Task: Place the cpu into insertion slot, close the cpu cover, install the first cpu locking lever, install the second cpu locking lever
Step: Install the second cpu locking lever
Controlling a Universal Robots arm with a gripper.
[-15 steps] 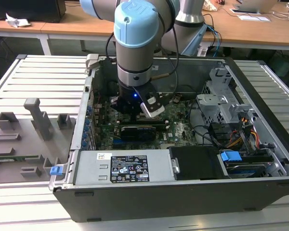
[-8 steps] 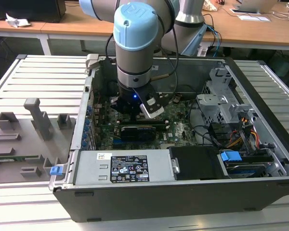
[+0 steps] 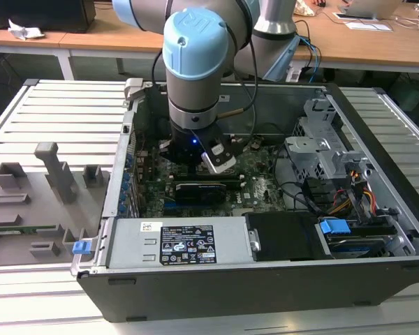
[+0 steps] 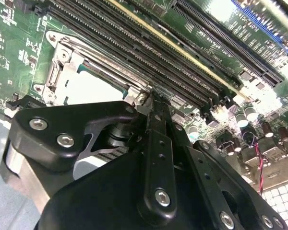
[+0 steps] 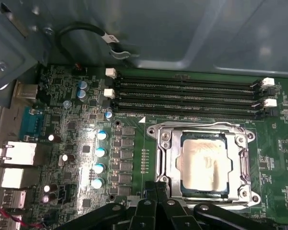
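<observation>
The cpu, a pale silvery square, lies in the insertion slot on the green motherboard. The cpu cover is down flat around it, and the chip shows through its window. In the second wrist view the cpu and cover lie just beyond my fingertips. My gripper is shut, with its black fingers pressed together at the socket's edge. The tips touch the hooked end of a thin metal locking lever that runs along the side of the socket. In the exterior view the arm's wrist stands over the motherboard.
Long black memory slots run beside the socket, with capacitors and rear ports further along. The open computer case has a power supply, a drive cage and cables. Grey fixtures stand at the exterior view's left.
</observation>
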